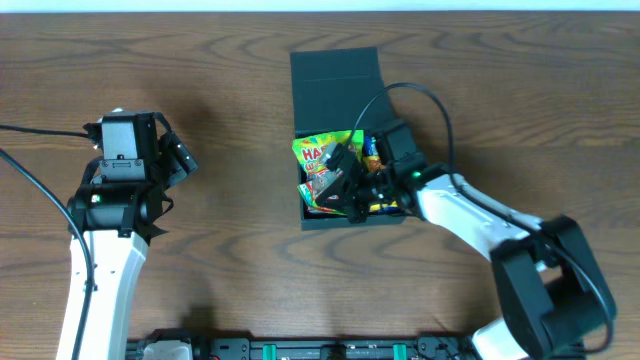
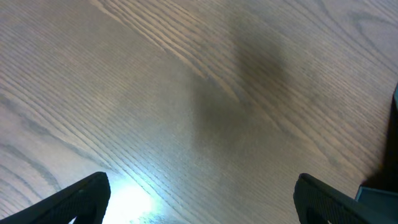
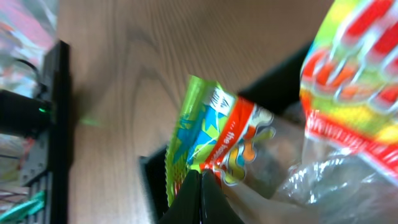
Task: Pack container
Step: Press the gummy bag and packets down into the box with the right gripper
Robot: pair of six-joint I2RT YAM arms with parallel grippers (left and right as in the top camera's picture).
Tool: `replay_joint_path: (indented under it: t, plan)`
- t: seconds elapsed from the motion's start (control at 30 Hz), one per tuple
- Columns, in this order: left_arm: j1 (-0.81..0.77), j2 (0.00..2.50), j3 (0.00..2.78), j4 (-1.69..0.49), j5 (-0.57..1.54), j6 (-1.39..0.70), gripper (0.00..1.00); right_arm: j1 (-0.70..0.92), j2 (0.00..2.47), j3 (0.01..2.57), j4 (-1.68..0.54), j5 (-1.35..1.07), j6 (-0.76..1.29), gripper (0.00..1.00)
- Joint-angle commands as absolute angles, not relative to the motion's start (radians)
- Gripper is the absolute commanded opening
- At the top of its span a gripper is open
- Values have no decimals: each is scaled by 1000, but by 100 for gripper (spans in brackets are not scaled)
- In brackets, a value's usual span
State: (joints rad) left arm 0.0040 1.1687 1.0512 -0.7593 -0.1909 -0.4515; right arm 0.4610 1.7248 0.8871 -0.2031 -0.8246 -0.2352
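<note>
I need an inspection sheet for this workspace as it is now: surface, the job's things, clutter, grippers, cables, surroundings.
Surface: brown wooden table, bare around the box.
Job's things: container, lid flap open, holding snack packets, a yellow bag among them.
Clutter: nothing seen.
Grippers: left gripper open over bare wood; right gripper inside the container, shut on a green-and-orange packet.
Cables: black cable at the left arm; cable loop above the right arm.
Surroundings: dark rail at the near table edge.

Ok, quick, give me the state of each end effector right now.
Left end effector: open, holding nothing.
Right end effector: closed, pinching the green-and-orange snack packet at the container.
</note>
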Motion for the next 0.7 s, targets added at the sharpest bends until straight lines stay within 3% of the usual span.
replay_joint_path:
  t: [0.0, 0.27, 0.5, 0.67]
  plan:
    - [7, 1165, 1063, -763, -209, -449, 95, 477, 1787, 882, -189, -737, -252, 1]
    - [7, 1165, 1063, -763, -209, -449, 95, 449, 1763, 884, -189, -797, -247, 1]
    - [7, 1165, 1063, -763, -209, -449, 95, 432, 1512, 884, -265, -675, -221, 1]
    - [7, 1165, 1063, -763, -209, -449, 95, 432, 1515, 884, -251, -647, -249, 1]
